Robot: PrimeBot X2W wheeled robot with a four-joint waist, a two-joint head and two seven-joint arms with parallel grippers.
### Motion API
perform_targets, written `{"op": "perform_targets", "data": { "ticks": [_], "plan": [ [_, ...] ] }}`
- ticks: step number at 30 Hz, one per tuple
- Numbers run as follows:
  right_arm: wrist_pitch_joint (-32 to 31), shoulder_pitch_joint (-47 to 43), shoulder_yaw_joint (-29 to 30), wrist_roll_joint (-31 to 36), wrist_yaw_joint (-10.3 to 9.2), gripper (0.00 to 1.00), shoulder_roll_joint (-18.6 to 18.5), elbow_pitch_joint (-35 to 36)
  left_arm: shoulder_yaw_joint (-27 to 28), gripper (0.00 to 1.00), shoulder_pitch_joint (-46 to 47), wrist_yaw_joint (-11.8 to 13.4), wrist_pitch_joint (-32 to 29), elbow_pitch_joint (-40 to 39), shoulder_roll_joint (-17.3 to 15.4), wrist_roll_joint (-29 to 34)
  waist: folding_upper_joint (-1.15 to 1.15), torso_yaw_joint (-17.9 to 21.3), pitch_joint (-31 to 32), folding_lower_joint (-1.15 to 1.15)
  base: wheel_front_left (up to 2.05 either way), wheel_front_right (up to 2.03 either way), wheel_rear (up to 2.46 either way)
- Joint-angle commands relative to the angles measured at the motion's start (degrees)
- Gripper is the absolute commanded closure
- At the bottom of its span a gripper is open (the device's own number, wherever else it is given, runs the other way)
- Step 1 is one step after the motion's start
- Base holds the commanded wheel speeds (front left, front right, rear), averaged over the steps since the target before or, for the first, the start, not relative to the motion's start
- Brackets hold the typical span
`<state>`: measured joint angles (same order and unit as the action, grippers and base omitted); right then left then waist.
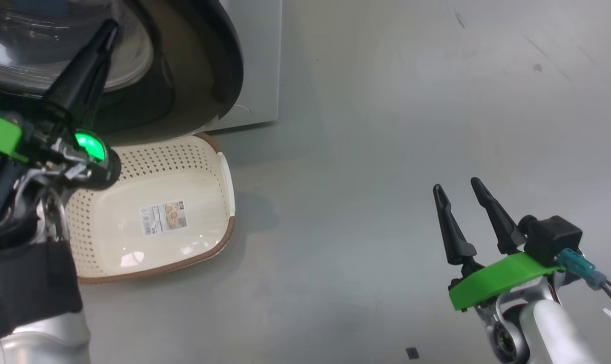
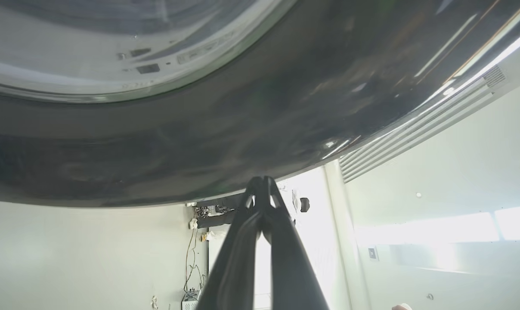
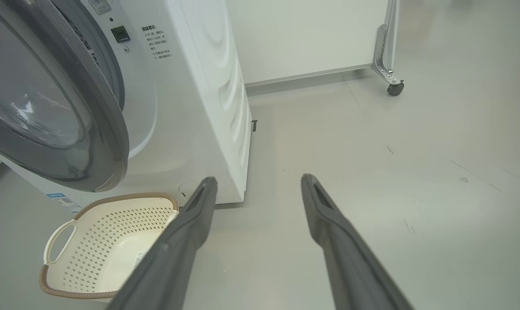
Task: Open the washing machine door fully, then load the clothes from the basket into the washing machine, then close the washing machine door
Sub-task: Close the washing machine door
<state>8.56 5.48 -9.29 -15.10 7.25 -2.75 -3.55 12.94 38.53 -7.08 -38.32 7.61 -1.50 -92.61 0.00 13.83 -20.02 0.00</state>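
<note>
Left gripper (image 1: 108,31): my two fingers are pressed together tip to tip with nothing between them. In the left wrist view the joined tips (image 2: 262,181) lie right at the edge of the wide glossy black rim of the washing machine door (image 2: 242,120). I cannot confirm whether they touch it. The clear glass bowl of the door sits further ahead, beyond that rim. Right gripper (image 1: 456,186): fingers spread wide and holding nothing, hanging over the grey floor (image 1: 386,151), well apart from every task item. From the right wrist view (image 3: 258,181), the washing machine (image 3: 199,107) stands ahead and to the left of my right fingers. Its door (image 3: 109,129) is swung out from the white front. The basket (image 3: 126,196) rests on the floor just below the door's lower edge, near the tip of my right gripper's left finger in that view. In the head view the basket (image 1: 219,247) lies directly under and beside my left wrist, partly covered by it. Its perforated walls, pale bottom and the label (image 1: 165,217) inside are visible. A white panel on a caster (image 3: 391,88) stands far ahead of my right gripper.
</note>
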Motion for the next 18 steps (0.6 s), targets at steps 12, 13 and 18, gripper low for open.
{"op": "perform_targets", "data": {
  "ticks": [12,13,18],
  "plan": [
    [-0.40,-0.51,2.23,2.37,0.24,0.00,-0.13,0.84,-6.15,0.00,-14.92,-0.40,14.19,-10.64,-1.39,3.87,0.00,-6.77,9.05,0.00,0.00,0.00,0.00],
    [-0.57,-0.83,2.34,2.52,0.24,0.00,-0.13,0.91,-6.76,0.00,-16.02,-0.40,15.64,-11.27,-1.39,5.39,0.00,-7.05,9.68,0.00,0.00,0.00,0.00],
    [-1.52,-2.56,3.21,3.14,0.24,0.00,-0.13,1.72,-11.20,0.00,-21.05,-0.40,22.16,-15.65,-2.95,13.20,0.00,-8.42,12.07,0.00,0.00,0.00,0.00]
  ]
}}
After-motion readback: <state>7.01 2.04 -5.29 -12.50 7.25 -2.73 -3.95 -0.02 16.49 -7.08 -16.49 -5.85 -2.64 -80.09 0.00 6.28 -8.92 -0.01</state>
